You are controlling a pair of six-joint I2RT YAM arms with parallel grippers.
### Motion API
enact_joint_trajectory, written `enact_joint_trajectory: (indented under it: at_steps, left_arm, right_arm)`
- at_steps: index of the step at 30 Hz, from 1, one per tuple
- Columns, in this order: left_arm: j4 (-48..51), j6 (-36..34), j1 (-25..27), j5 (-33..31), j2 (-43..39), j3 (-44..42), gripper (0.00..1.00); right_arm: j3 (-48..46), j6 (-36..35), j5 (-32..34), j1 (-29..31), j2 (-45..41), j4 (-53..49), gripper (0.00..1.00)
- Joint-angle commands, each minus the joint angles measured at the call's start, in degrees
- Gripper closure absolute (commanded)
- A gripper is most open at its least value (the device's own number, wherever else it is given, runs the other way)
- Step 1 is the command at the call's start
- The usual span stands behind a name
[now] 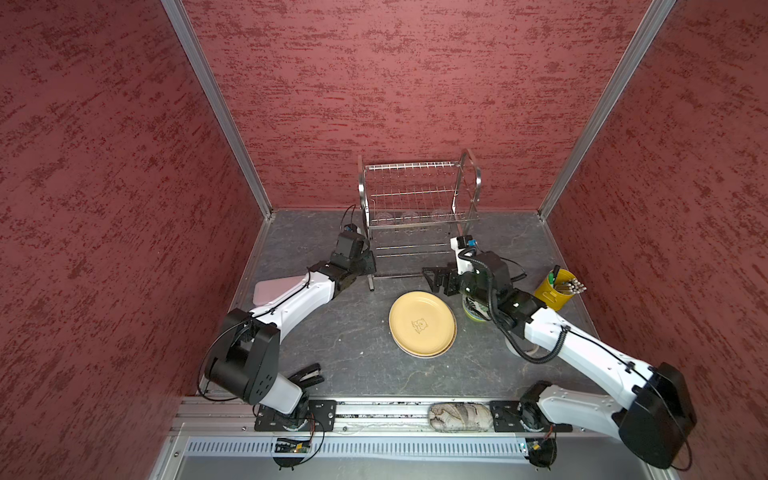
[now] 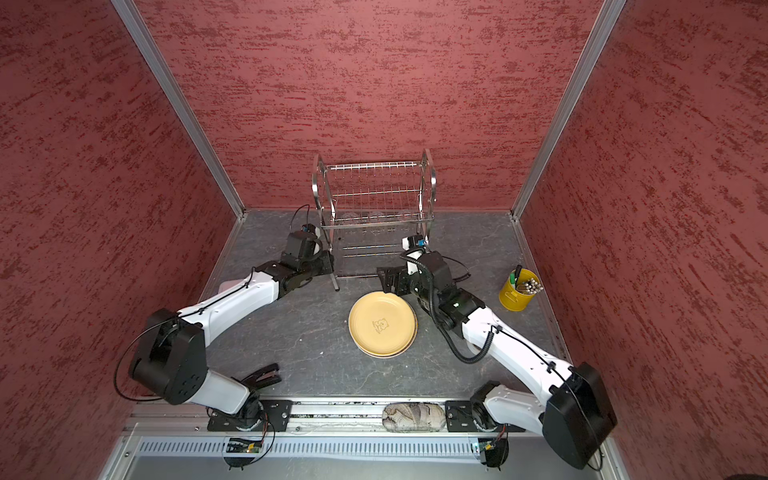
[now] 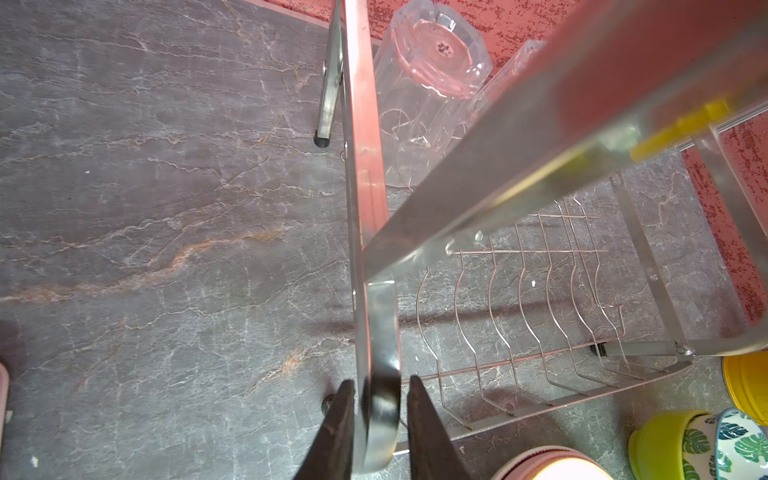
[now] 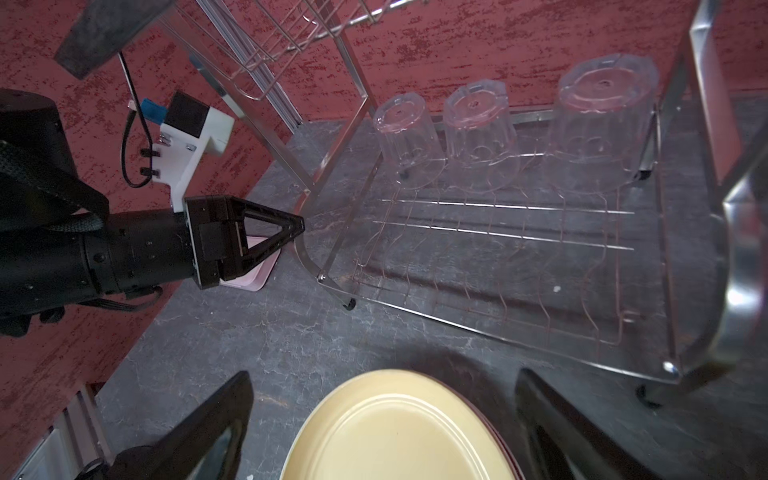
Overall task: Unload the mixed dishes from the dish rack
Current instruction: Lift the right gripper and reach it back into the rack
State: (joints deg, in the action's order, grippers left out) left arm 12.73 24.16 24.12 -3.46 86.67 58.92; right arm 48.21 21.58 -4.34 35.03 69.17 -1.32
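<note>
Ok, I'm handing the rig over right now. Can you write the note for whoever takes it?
Grippers: the left gripper is shut on the dish rack side frame. The right gripper is open and empty, above the plate stack.
Done: plates are stacked on the table in front of the rack, with the tan-yellow plate on top. The green-leaf bowl sits nested in the lime-green bowl beside them.
To do: three clear tumblers stand upside down at the back of the lower tier.

rack (image 1: 361, 195) upright; three clear tumblers (image 4: 478, 137) inverted inside; bear plate (image 1: 422, 323) flat nearby.
</note>
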Motion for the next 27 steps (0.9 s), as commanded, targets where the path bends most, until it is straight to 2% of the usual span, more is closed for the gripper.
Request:
enact_joint_trajectory:
  at_steps: [1, 8, 14, 20, 27]
  left_arm:
    - [-1.23, -0.35, -0.3, 0.21, -1.16, 0.06, 0.76]
    - [-0.82, -0.69, -0.65, 0.28, -0.61, 0.27, 0.76]
    - [-0.75, -0.52, -0.74, 0.2, -0.29, 0.28, 0.76]
    - [-0.29, -0.42, -0.83, 0.26, 0.84, 1.11, 0.76]
    - [-0.43, -1.02, -0.83, -0.05, 1.57, 1.51, 0.76]
  right_arm:
    - [-0.55, -0.51, -1.51, -0.22, 2.89, 9.9, 0.01]
    - [-1.6, -4.5, 0.8, -0.22, 10.66, 17.1, 0.01]
    - [-1.35, -10.42, 8.31, -0.22, 19.01, 25.12, 0.01]
    - [3.92, -16.4, 11.58, -0.31, 29.04, 29.28, 0.01]
    - [11.43, -17.99, 11.38, -1.88, 38.16, 31.38, 0.01]
